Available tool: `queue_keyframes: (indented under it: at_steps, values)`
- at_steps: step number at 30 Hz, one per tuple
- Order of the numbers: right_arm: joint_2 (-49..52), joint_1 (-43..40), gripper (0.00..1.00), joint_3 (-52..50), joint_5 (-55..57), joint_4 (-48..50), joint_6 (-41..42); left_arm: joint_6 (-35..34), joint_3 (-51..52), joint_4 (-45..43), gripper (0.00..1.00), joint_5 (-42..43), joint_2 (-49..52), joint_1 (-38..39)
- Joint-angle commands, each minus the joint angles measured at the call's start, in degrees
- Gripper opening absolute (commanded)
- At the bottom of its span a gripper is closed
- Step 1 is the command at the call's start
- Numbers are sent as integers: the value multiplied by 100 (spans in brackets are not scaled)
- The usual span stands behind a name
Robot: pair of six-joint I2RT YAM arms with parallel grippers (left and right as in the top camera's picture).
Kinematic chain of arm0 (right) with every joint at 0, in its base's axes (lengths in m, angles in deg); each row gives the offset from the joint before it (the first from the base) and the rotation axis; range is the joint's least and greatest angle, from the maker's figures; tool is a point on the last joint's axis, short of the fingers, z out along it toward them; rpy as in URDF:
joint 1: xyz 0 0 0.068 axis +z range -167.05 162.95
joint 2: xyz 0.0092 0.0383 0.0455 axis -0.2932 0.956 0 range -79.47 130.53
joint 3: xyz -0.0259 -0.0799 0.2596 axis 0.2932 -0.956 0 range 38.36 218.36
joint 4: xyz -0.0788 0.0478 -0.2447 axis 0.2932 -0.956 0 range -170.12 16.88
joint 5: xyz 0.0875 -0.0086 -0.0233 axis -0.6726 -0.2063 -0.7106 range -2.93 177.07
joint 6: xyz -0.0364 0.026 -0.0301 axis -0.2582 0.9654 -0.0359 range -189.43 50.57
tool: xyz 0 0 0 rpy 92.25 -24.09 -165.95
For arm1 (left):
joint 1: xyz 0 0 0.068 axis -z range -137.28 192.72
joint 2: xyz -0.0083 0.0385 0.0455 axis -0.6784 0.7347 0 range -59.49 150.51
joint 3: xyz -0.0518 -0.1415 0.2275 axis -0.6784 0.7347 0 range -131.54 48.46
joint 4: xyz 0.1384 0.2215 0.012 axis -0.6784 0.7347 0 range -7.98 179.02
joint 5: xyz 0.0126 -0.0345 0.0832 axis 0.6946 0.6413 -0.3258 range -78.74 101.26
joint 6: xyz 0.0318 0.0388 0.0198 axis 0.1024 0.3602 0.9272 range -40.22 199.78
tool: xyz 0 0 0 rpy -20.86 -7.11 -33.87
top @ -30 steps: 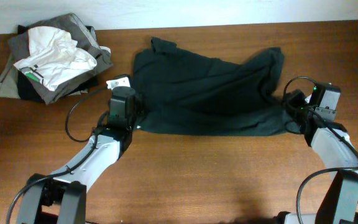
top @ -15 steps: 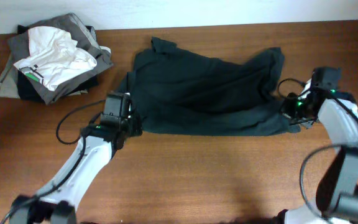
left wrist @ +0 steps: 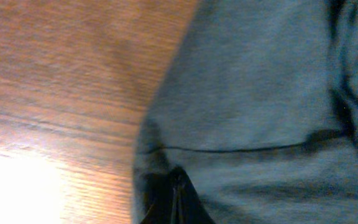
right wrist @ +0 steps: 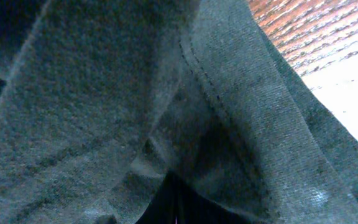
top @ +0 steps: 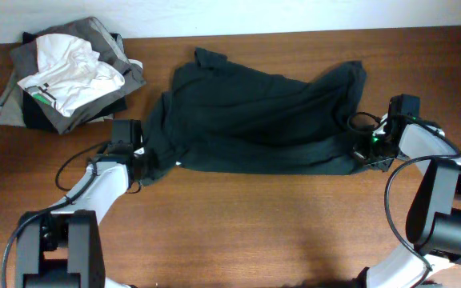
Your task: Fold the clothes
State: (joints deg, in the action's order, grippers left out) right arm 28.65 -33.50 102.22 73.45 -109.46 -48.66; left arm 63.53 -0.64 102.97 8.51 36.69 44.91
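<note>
One dark shirt (top: 262, 120), one table (top: 254, 232). One heap of other clothes (top: 66, 76), pieces too jumbled to count. Two hands: my left hand (top: 150, 156), right hand (top: 364, 152).

A brown wooden table (top: 238, 232) fills the frame. A dark green garment (top: 262, 120) lies spread and rumpled across the upper middle, reaching toward the right side. In the upper left sits a pile of clothes (top: 66, 76), grey and white on top, near the garment's left edge.
</note>
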Motion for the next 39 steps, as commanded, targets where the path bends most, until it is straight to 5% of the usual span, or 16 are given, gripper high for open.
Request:
queue_keyframes:
  at_steps: [1,8,14,23,26,29,33,39]
  values:
    - [192,33,4,-162,337,-79,114,-151,-24,280,1,72,57,-201]
    - [192,11,4,-409,785,-144,791,-214,-24,667,1,63,74,-201]
    - [149,-273,4,-442,833,-575,1130,-1012,-131,2111,1,-109,-151,-573]
    - [-719,-356,4,-444,1825,-1722,1722,-1139,-328,3674,1,63,-2391,-761]
    - [-1340,-356,4,-363,2358,-1744,1845,-1104,-330,3558,1,138,-2806,-761]
    - [-1821,-260,26,68,1309,-1759,870,-813,-457,2894,1,662,-2885,-614]
    - [-2009,839,25,380,-1655,-1537,-988,-817,-476,2310,1,793,-2774,105]
    - [-1414,3250,18,378,-1663,-1248,33,-964,-476,1543,1,1471,-1515,861]
